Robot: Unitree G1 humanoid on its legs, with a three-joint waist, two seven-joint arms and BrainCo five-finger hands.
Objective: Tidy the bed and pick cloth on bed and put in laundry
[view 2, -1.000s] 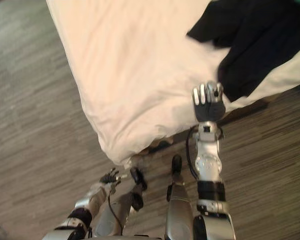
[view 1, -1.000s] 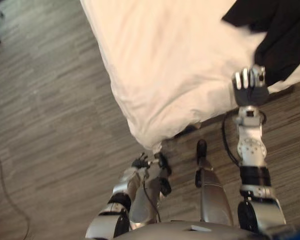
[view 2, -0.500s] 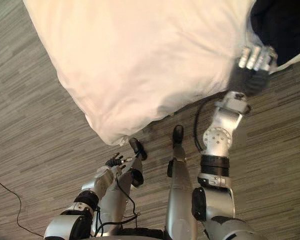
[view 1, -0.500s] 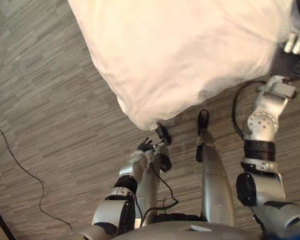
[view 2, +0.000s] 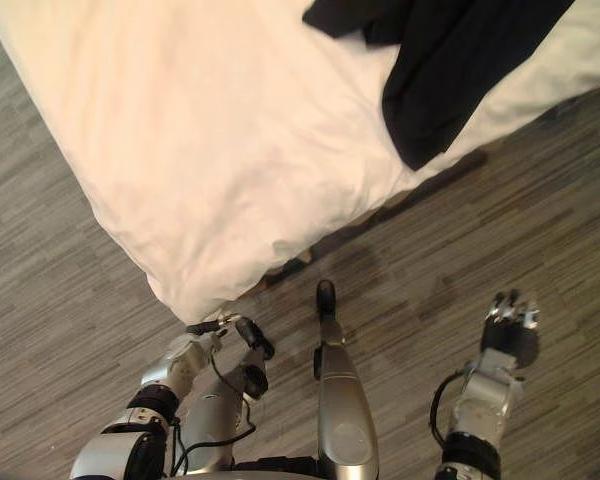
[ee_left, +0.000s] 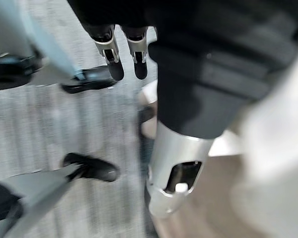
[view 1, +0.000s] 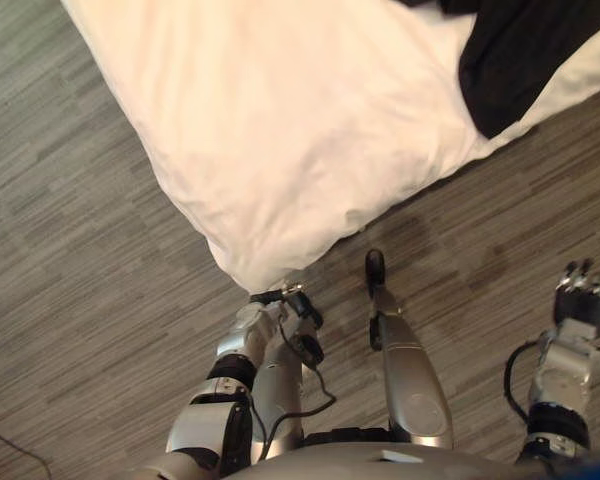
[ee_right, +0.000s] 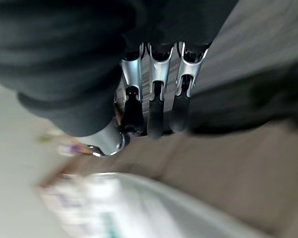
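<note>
One black cloth (view 1: 510,60) lying on bed (view 1: 280,130), left hand (view 1: 273,297) hanging slack by bed corner, right hand (view 1: 583,300) hovering unclenched, empty, off bed.

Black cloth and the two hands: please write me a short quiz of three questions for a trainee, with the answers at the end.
1. Fill the gap: the left hand hangs close to the ____ of the white bed.
2. True or false: the black cloth lies folded in a laundry basket.
3. Choose one. The right hand is: A) shut on the cloth; B) open, above the floor, holding nothing; C) pressed flat on the bed.

Key: 1 corner; 2 false, it lies on the bed; 3 B.
</note>
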